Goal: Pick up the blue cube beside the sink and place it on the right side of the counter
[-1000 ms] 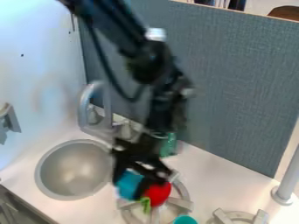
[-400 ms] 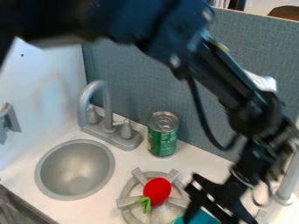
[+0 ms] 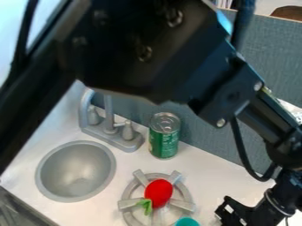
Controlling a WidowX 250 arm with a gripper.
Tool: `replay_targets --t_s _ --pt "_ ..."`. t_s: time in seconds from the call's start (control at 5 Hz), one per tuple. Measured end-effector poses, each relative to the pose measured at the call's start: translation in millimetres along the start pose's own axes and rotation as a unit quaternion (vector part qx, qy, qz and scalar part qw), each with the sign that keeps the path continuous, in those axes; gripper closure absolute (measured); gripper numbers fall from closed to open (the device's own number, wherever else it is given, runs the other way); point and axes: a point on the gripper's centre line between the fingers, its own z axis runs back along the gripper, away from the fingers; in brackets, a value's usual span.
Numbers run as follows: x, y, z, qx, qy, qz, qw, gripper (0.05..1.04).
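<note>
At left, the sink (image 3: 40, 176) is set into the counter (image 3: 207, 174); a loose round item knocked this way could roll in. The faucet (image 3: 121, 140) stands behind it, under the raised black arm (image 3: 133, 55); a low sweep of the arm could strike the spout.

The green can (image 3: 163, 140) stands upright near the partition (image 3: 277, 55). Being tall and narrow, it is judged liable to tip if a link or the hanging cable (image 3: 244, 160) catches it.

The red toy vegetable (image 3: 159, 193) lies on the stove burner (image 3: 127, 194), its green top (image 3: 145, 205) toward the front left. Its rounded body could roll off the grate if nudged.

The teal item (image 3: 187, 222) is at the lower edge, by the burner's right front; contact with the burner cannot be confirmed. A low pass from the right could push it into the grate.

At far right, the gripper (image 3: 232, 215) is low, apart from the teal item. Whether it is open, shut or loaded cannot be told. Coming down at a tilt, it could scrape the counter.
</note>
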Motion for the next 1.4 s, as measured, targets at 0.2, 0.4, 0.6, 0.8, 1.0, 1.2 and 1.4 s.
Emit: replay_targets --t_s 0.2,0.4,0.6,0.8,1.0,1.2,1.4 --pt "15 -5 -4 0.000 -0.016 0.004 0.9999 0.404" --pt "25 -7 -4 0.002 -0.030 0.008 0.9995 0.404" --pt "37 -6 -2 -0.004 -0.044 0.014 0.9989 0.404" --pt "50 -2 -6 -0.004 -0.039 0.024 0.9989 0.404" --pt "65 -7 -15 -0.002 -0.033 0.027 0.9991 0.404" --pt "73 -13 -18 -0.005 -0.026 0.022 0.9994 0.404" --pt "73 -16 -18 -0.007 -0.015 0.016 0.9997 0.404"
